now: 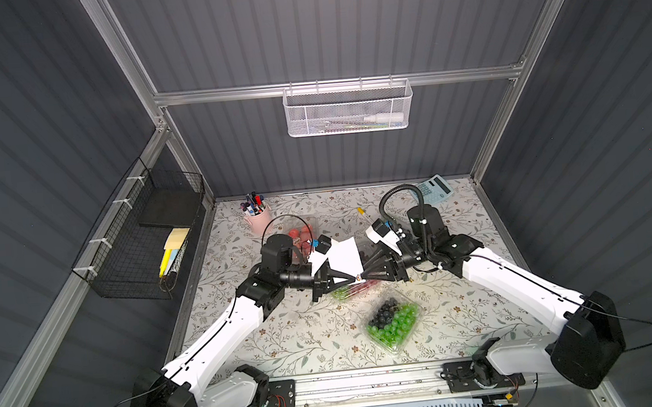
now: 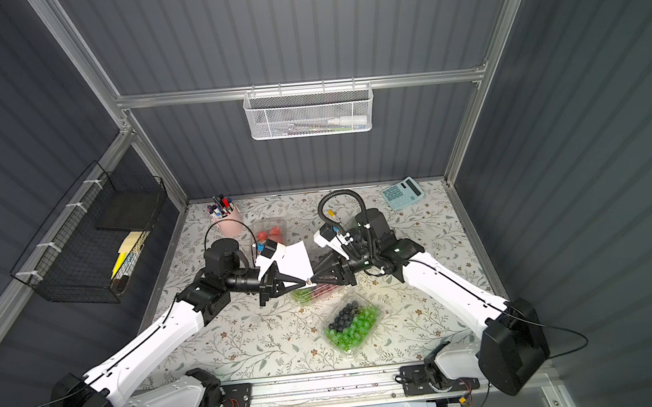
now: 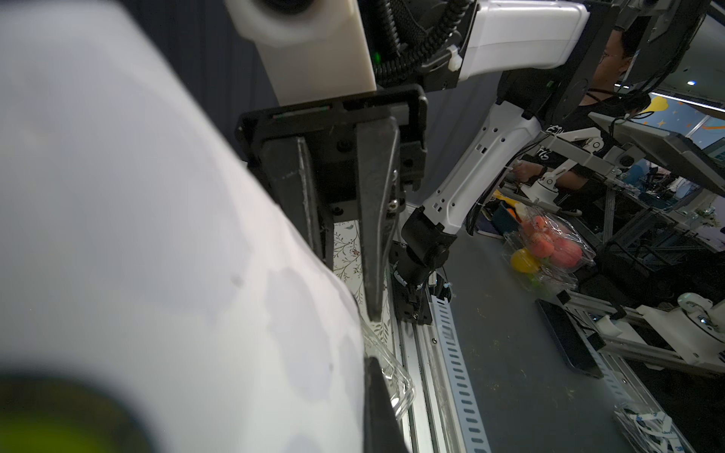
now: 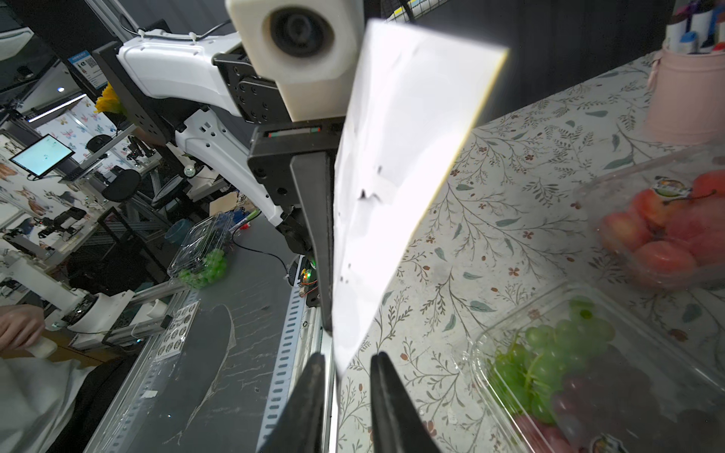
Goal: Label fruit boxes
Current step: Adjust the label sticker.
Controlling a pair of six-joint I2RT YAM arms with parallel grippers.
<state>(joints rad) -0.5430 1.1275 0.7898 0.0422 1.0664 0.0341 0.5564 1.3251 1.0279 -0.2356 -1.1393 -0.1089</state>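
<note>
A white sticker sheet [image 1: 342, 257] hangs above the table's middle, and my left gripper [image 1: 355, 277] is shut on its lower corner. My right gripper [image 1: 363, 276] meets it tip to tip. In the right wrist view my right gripper [image 4: 347, 362] is open, with the sheet [image 4: 392, 176] reaching down into the gap. Three fruit boxes show. The box of round red fruit is behind the left wrist. The green and red grapes box [image 1: 353, 290] is right under both grippers. The box of green grapes with dark berries [image 1: 393, 320] lies nearer the front. In the left wrist view the sheet [image 3: 157, 235] hides the left part of the scene.
A pink pen cup [image 1: 258, 217] stands at the back left and a blue calculator [image 1: 436, 190] lies at the back right. A yellow-tipped pen [image 1: 361, 211] lies between them. A black wire basket [image 1: 148, 242] hangs on the left wall, a white mesh basket [image 1: 349, 109] on the back wall.
</note>
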